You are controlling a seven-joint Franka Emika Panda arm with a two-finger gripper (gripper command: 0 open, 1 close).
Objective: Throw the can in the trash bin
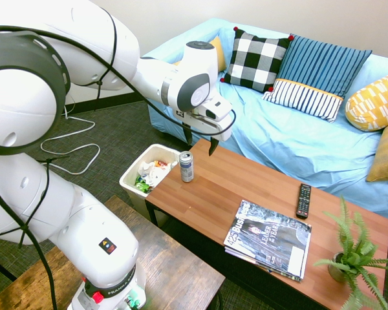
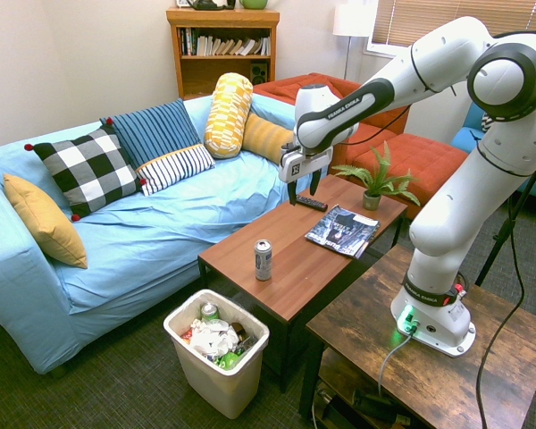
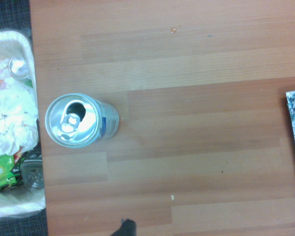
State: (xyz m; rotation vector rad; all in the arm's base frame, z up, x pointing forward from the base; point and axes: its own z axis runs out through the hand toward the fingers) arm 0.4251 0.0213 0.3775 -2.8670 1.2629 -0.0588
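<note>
Standing upright on table | can | below open gripper, apart

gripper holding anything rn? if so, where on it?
Nothing held. The gripper hangs open above the coffee table, fingers apart; the can stands upright on the tabletop, clear of them.
</note>
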